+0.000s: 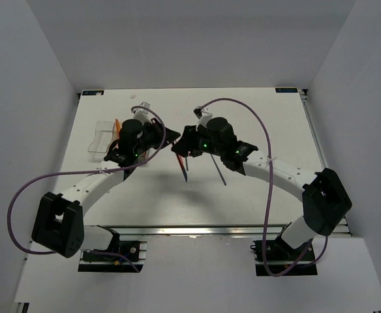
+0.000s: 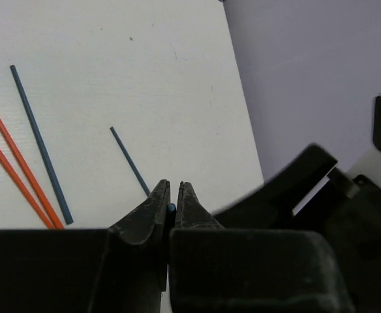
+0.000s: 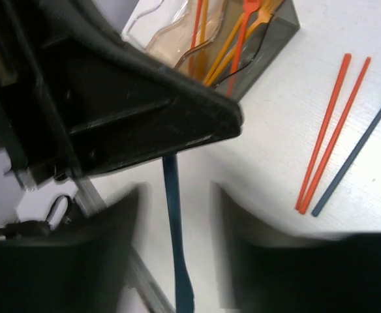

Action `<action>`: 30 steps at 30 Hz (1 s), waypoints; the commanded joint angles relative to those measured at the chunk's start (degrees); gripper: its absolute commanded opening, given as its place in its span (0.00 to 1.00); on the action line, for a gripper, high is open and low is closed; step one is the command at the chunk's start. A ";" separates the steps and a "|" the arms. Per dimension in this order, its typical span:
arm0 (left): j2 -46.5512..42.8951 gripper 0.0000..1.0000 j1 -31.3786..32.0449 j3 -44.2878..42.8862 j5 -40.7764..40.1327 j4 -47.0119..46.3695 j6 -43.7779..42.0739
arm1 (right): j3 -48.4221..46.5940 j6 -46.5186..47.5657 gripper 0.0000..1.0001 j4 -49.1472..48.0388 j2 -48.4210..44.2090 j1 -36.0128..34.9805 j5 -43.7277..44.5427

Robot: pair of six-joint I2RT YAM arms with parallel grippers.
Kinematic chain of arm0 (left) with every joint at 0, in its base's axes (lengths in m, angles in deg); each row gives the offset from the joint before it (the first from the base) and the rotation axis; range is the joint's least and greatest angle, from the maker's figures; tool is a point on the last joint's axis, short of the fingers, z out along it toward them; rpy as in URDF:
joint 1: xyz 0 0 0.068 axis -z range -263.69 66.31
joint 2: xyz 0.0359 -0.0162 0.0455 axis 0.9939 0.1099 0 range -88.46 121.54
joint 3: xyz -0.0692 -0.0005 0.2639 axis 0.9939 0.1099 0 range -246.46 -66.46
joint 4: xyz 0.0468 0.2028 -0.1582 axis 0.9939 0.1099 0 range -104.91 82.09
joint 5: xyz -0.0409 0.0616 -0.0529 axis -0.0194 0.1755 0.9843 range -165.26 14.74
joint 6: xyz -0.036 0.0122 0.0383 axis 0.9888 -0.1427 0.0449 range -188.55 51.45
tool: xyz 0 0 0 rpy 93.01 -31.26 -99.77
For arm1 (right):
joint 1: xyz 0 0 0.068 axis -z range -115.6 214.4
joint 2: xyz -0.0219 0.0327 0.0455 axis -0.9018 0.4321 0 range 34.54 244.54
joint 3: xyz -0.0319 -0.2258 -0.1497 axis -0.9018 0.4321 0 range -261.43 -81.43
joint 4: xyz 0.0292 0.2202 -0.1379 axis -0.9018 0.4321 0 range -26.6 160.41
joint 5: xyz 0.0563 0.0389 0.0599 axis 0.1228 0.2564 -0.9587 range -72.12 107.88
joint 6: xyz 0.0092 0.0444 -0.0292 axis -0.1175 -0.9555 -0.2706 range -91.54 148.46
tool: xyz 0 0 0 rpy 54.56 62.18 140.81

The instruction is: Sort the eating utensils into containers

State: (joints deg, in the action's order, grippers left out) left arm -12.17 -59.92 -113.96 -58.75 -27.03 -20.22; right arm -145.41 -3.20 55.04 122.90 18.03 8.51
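Note:
A dark blue utensil (image 3: 179,261) hangs between my two grippers above the table. My left gripper (image 2: 175,186) is shut on one end of it, a blue tip (image 2: 171,208) showing between the jaws. My right gripper (image 3: 176,189) stands open around its other end, fingers (image 3: 122,215) clear of it on both sides. In the top view the left gripper (image 1: 166,137) and right gripper (image 1: 177,149) meet at the table's middle. The containers (image 3: 269,45) hold several orange utensils (image 3: 243,32). Two orange sticks (image 3: 331,130) and a blue stick (image 3: 357,153) lie on the table.
The row of bins (image 1: 104,138) sits at the left, behind my left arm. Another thin dark stick (image 1: 218,169) lies under my right arm. A thin blue stick (image 2: 130,162) lies just ahead of my left fingers. Grey walls enclose the table.

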 commanded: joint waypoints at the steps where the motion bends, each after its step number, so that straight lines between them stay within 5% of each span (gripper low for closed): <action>1: -1.76 0.00 0.49 -4.60 -1.99 7.07 -6.98 | -2.20 0.10 0.70 -0.78 -0.98 0.23 4.26; 2: -1.50 0.00 0.14 -9.49 -7.58 15.98 -10.16 | -1.33 0.46 0.89 0.87 -1.86 0.31 7.14; 5: 1.83 0.00 -1.78 -21.51 -19.80 32.87 -21.85 | 1.22 2.12 0.89 3.34 -5.64 2.16 11.71; 10: 13.32 0.00 -7.40 -36.41 -48.21 46.47 -37.14 | 5.01 5.55 0.89 7.39 -11.45 6.02 15.43; 21: 25.91 0.00 -17.88 -44.43 -41.57 30.67 -44.03 | 11.78 10.65 0.89 7.75 -16.90 8.93 15.08; 30: 26.63 0.03 -20.60 -33.45 -39.63 18.02 -42.36 | 13.45 11.71 0.89 5.64 -16.11 9.54 14.46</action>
State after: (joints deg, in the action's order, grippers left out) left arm 16.77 -79.33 -150.97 -99.64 -3.09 -62.71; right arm -132.15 6.92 63.61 107.42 27.21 22.63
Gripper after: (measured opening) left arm 0.130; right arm 0.894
